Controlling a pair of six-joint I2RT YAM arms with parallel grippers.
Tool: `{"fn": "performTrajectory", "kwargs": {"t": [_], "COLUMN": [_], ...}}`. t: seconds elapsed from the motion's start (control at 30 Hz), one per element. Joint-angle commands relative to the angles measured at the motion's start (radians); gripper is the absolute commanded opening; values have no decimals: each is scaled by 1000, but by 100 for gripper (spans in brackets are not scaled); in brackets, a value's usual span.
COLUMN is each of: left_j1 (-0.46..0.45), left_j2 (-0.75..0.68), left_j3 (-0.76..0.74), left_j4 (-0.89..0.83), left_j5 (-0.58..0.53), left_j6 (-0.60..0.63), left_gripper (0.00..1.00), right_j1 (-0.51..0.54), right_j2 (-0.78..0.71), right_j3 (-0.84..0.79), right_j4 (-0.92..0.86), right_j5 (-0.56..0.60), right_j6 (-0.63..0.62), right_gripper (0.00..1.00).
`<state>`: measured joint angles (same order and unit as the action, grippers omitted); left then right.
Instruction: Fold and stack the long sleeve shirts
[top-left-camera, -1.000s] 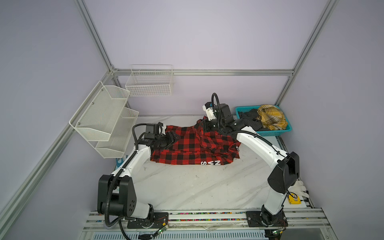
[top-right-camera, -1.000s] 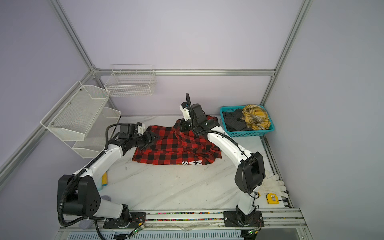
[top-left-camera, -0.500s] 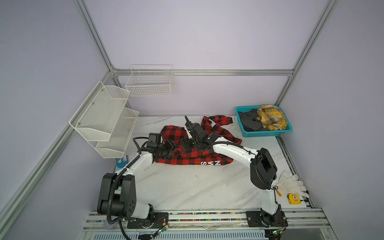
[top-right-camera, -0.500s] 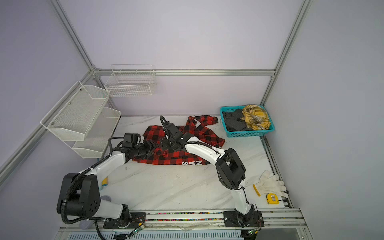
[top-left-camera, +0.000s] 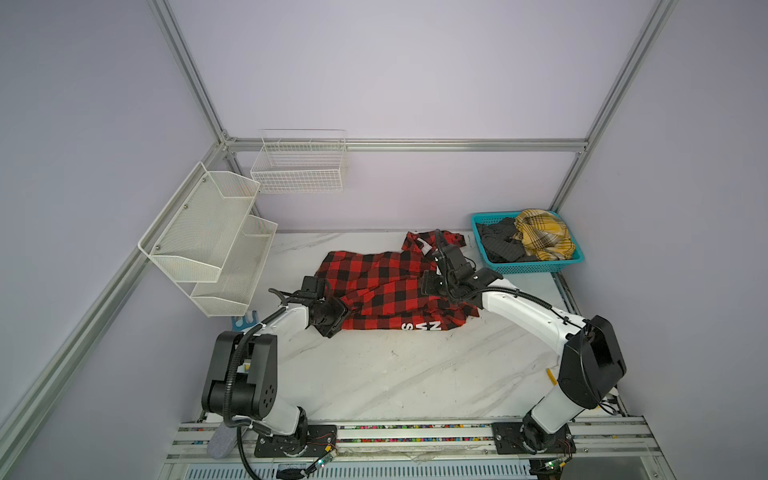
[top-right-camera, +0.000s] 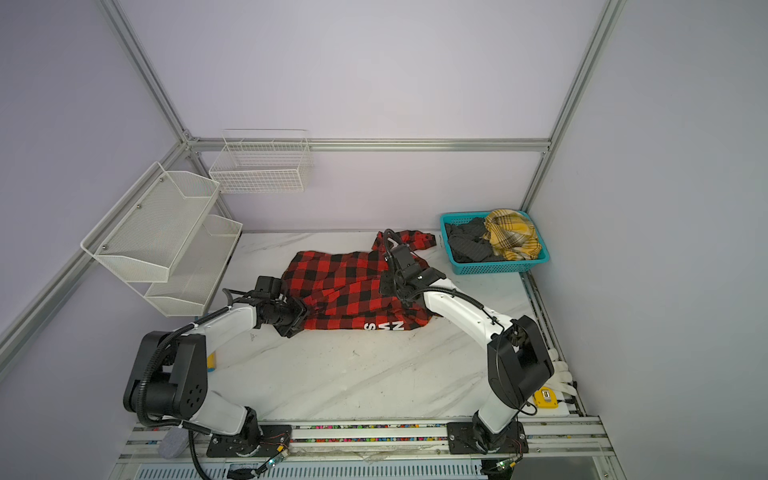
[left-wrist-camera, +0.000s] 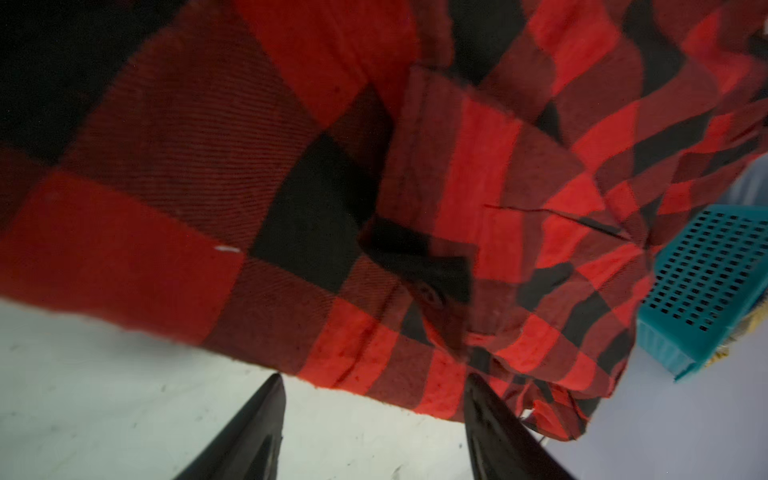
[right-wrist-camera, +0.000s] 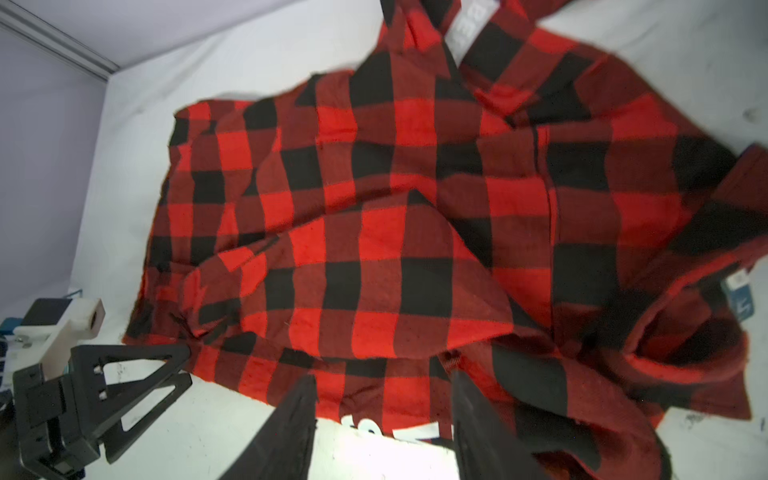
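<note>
Left gripper is sitting released: fingers are spread wide, bare marble table is showing between them, and the tips are nearly touching the hem of the red-and-black buffalo-check shirt. Nothing is pinched. It is likely lining up low at the near-left corner to slip under the edge for a fold.

Right gripper is hanging above the shirt's right half with jaws parted and no cloth visibly caught, probably picking its next grab.

The shirt is lying spread but rumpled mid-table, with white block letters along the near edge, so folding looks barely started. The mustard-yellow plaid garment and dark grey garment are waiting bunched in the teal basket at the far right, so no stack exists yet.

The left wrist view is giving the hem, a button tab and the basket wall up close, but not the shirt's layout. The right wrist view is showing a flap lying folded across the body and the left gripper at the corner, which the left wrist view cannot show. Only the top views are showing the basket's contents and both arms together.
</note>
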<state>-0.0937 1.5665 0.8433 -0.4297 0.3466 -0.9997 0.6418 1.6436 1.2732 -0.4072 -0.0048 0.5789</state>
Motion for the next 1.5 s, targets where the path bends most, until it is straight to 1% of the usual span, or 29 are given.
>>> {"fn": "performTrajectory", "kwargs": {"t": [0.0, 0.1, 0.2, 0.3, 0.47, 0.6, 0.73, 0.8, 0.97, 1.07, 1.13, 1.17, 1.2, 1.27, 1.4, 1.43, 1.47], "left_j1": [3, 3, 3, 0, -6, -6, -6, -6, -6, -6, -7, -8, -8, -8, -4, 2, 11], "left_j2": [43, 61, 60, 50, -5, -32, -14, 14, 119, 183, 217, 227, 231, 219, 119, 92, 68], "left_j3": [126, 165, 194, 216, 231, 231, 260, 273, 310, 351, 385, 400, 412, 441, 488, 501, 513], "left_j4": [-12, -7, -7, -10, -89, -132, -158, -153, -133, -123, -123, -120, -119, -119, -166, -188, -209], "left_j5": [-5, -12, -7, 26, 9, 0, -23, -21, -26, -26, -18, -11, -6, -4, -67, -83, -91], "left_j6": [29, 33, 36, 31, 36, 41, 52, 51, 55, 56, 54, 49, 47, 50, 78, 87, 95], "left_gripper": [61, 59, 59, 60, 63, 65, 66, 66, 60, 53, 44, 37, 26, 0, 0, 0, 0], "right_j1": [11, 10, 10, 10, 2, -4, -9, -12, -20, -21, -21, -22, -25, -39, -86, -99, -114], "right_j2": [-7, -1, -5, -6, 17, 43, 66, 68, 58, 45, 36, 29, 22, -1, -52, -60, -62], "right_j3": [-49, -68, -93, -113, -160, -194, -205, -208, -222, -226, -229, -230, -232, -237, -247, -253, -260], "right_j4": [42, 60, 77, 76, 87, 119, 125, 125, 125, 125, 123, 123, 123, 126, 157, 174, 192], "right_j5": [-76, -103, -115, -102, -105, -126, -126, -125, -127, -132, -132, -133, -134, -139, -166, -185, -204], "right_j6": [73, 84, 104, 116, 144, 153, 153, 153, 159, 165, 172, 177, 181, 194, 224, 234, 245], "right_gripper": [49, 48, 48, 47, 47, 50, 51, 53, 60, 62, 64, 66, 68, 71, 80, 86, 89]}}
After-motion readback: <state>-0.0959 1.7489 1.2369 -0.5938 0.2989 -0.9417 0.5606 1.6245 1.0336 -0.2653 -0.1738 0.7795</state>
